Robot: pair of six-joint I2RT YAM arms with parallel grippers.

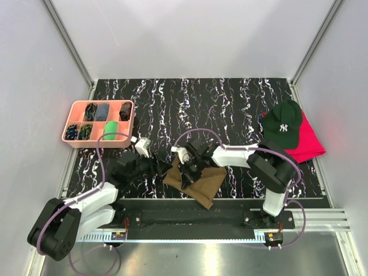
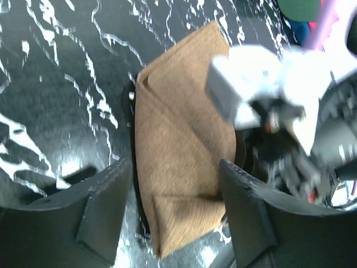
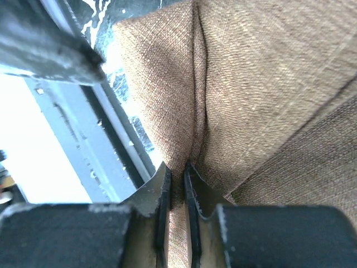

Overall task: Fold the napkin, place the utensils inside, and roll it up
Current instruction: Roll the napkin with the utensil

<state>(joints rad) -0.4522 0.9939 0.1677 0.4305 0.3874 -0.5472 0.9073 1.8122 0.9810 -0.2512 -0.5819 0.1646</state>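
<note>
- The napkin (image 1: pixel 198 183), olive-brown and folded, lies on the black marbled desk (image 1: pixel 230 103) near its front edge, roughly midway between the two arm bases.
- The right gripper (image 3: pixel 177 170) is narrowed onto a raised crease of the napkin, pinching the cloth.
- The left gripper (image 2: pixel 174 164) stands wide and holds nothing, just left of the napkin.
- Further out: a pink tray (image 1: pixel 70 123) far left; a green cap (image 1: pixel 283 127) on a red cloth (image 1: pixel 310 141) far right.

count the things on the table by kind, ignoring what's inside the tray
cloths: 2 (napkin, red cloth)
caps: 1 (green cap)
trays: 1 (pink tray)
total: 4
</note>
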